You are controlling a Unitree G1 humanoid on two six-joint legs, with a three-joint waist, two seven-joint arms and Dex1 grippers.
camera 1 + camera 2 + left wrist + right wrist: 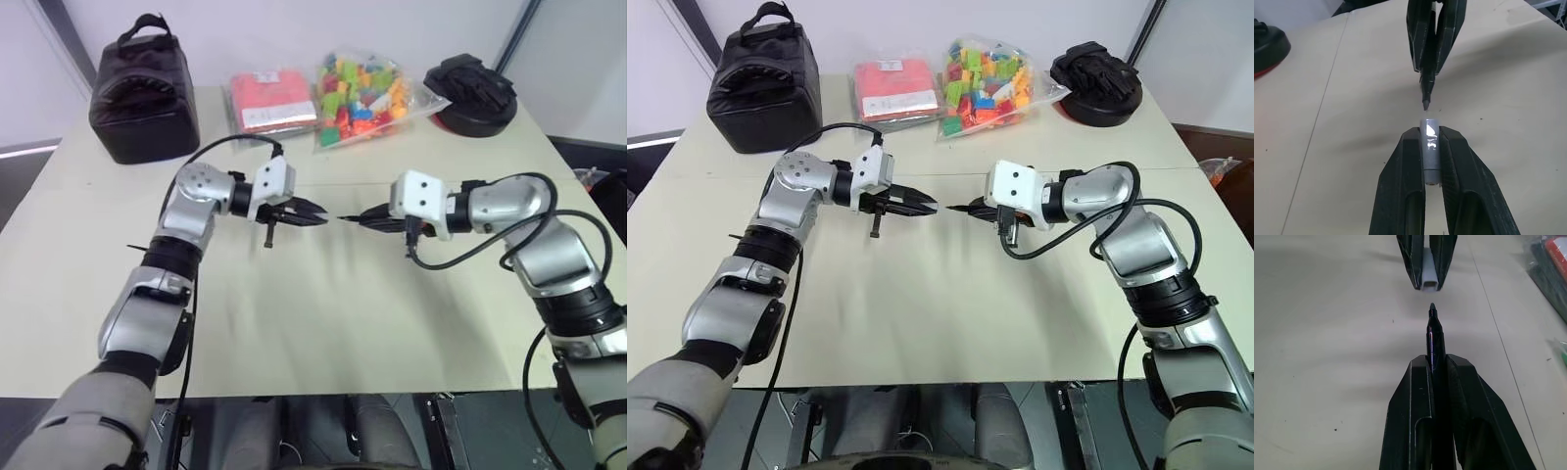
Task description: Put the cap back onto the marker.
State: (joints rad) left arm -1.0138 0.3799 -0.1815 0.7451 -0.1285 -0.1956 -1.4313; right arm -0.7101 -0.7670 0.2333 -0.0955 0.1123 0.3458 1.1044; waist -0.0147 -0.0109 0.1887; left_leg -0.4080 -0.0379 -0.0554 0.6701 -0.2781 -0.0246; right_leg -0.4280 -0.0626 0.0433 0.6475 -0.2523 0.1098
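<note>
Left fingers (1431,161) clamp cap (1430,147); right fingers (1437,377) pinch marker (1434,340), tip just short of cap mouth. Both light, stiff, slick: you keep grips near ends.

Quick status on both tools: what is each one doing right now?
Left tool: closed on the cap, above the table.
Right tool: closed on the marker, tip facing the cap, not yet inserted.
</note>
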